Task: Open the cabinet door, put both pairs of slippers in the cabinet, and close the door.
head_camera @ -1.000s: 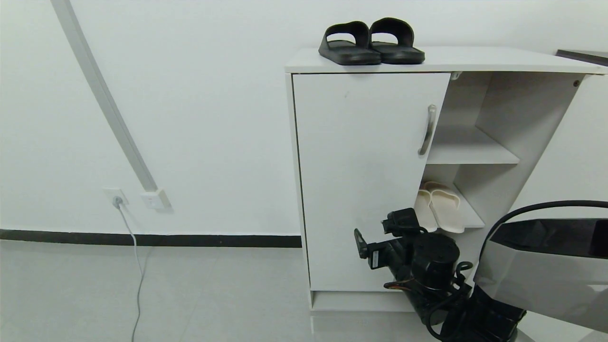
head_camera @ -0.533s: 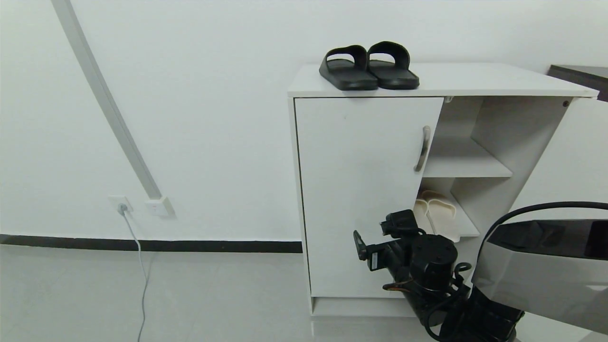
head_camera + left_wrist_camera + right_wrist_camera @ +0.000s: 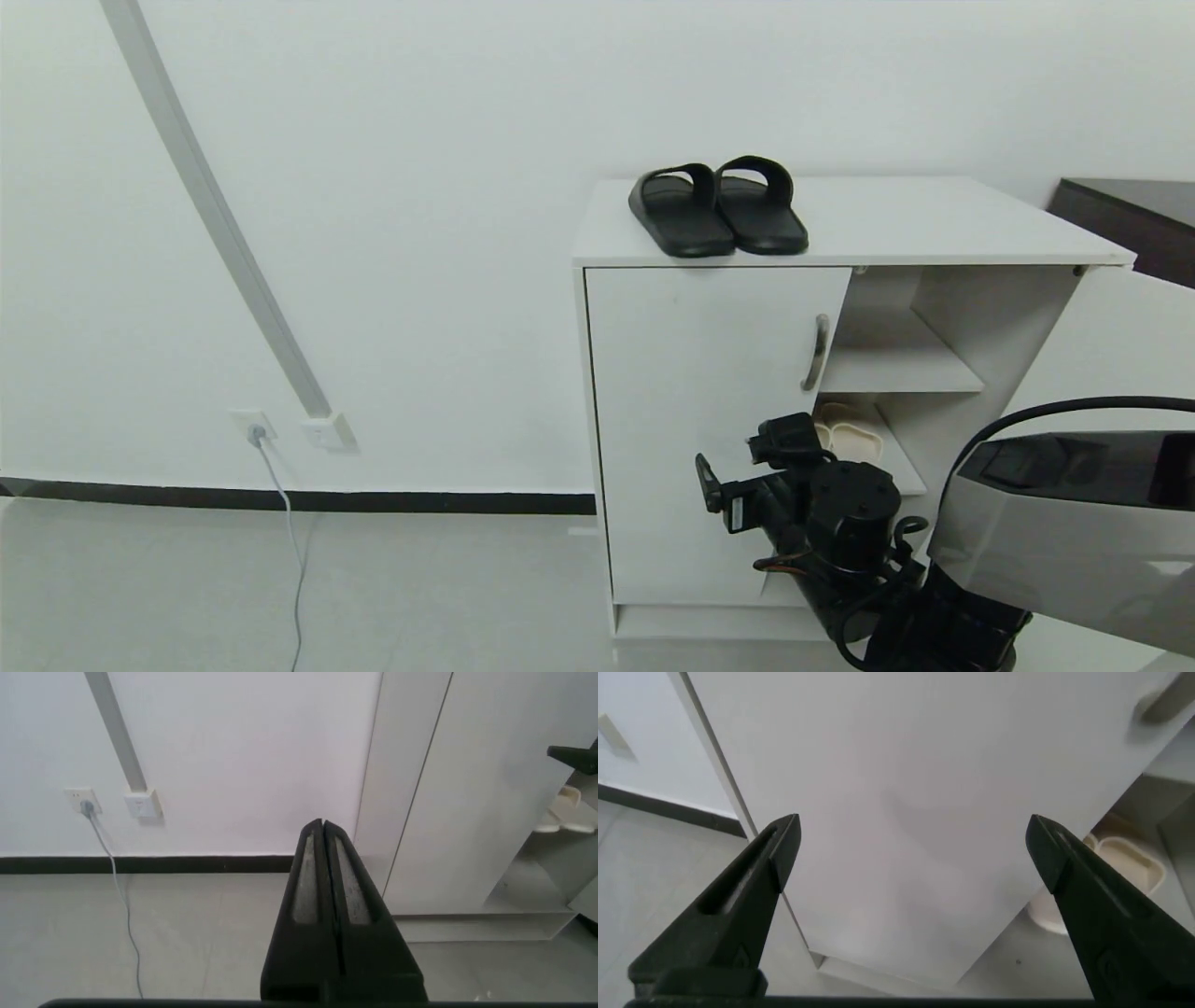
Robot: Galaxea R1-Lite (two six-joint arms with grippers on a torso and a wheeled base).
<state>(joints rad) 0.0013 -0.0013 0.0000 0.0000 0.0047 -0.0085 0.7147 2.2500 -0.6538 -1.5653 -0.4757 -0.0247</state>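
Two slipper pairs, one cabinet (image 3: 691, 420).
On top, black pair (image 3: 717, 207) lies front-to-back, straps toward wall (image 3: 420, 233); cream pair (image 3: 854, 437) shelved; left tool (image 3: 322, 826) clenched, right tool (image 3: 915, 835) released.

The cabinet (image 3: 691, 420) looks like smooth, matt white laminate, its handle (image 3: 816, 353) brushed metal. The 2 black slippers (image 3: 709, 210) look matt and rubbery.

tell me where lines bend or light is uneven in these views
Head view: the wall conduit bows, a lens effect; the cabinet interior is shaded, dimming the cream slippers. Left wrist view: the conduit runs straight. Right wrist view: cabinet door unevenly lit, no glare.
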